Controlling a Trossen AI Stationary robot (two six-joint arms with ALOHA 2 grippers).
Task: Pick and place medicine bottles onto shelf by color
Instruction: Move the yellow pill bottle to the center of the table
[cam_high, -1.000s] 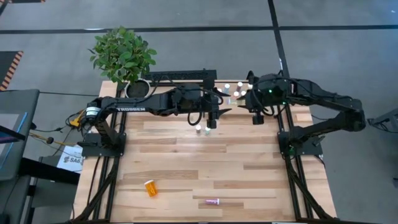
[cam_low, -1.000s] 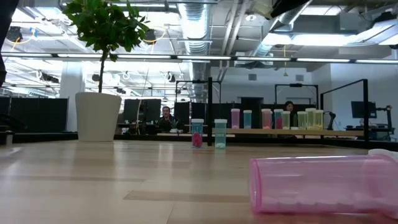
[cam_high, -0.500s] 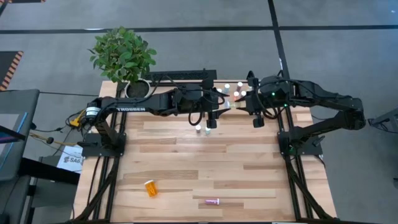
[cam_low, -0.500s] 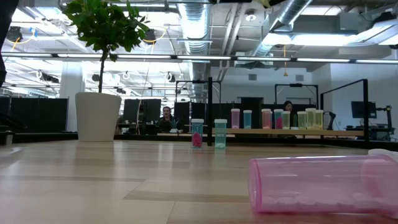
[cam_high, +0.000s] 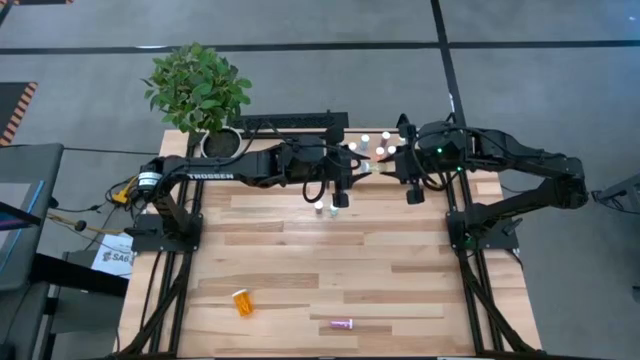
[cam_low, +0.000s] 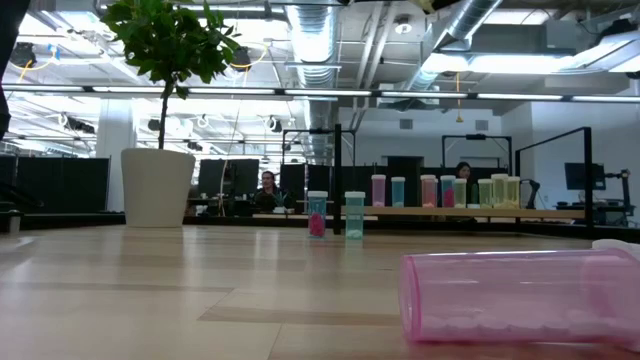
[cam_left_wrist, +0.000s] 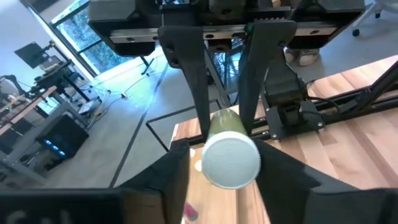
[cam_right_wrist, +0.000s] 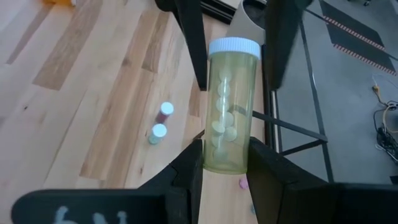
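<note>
A yellow-green medicine bottle (cam_high: 371, 167) with a white cap hangs level between my two grippers, above the far middle of the table. My right gripper (cam_high: 392, 165) is shut on its bottom end. My left gripper (cam_high: 352, 172) is open, its fingers (cam_right_wrist: 191, 43) standing on either side of the white cap (cam_right_wrist: 233, 46) with small gaps. The left wrist view shows the cap (cam_left_wrist: 230, 160) end-on. Several bottles stand on the shelf (cam_low: 440, 211) at the far edge. Two bottles (cam_high: 326, 208) stand upright on the table below my left gripper. My right gripper pinches the bottle's body at its bottom end (cam_right_wrist: 225, 158) between its two fingers. The fingers come slanting down from the table's right and lie along the bottle. The bottle is lifted clear and lies level, its cap pointing toward my left gripper.
A potted plant (cam_high: 200, 90) stands at the far left corner. An orange bottle (cam_high: 242, 301) and a pink bottle (cam_high: 342, 324) lie on their sides near the front edge. The pink one fills the low view's right foreground (cam_low: 520, 295). People sit in the room behind.
My right arm has shifted a little with the yellow-green bottle near my left gripper, then held still. The bottle stays level and clear of the table.
</note>
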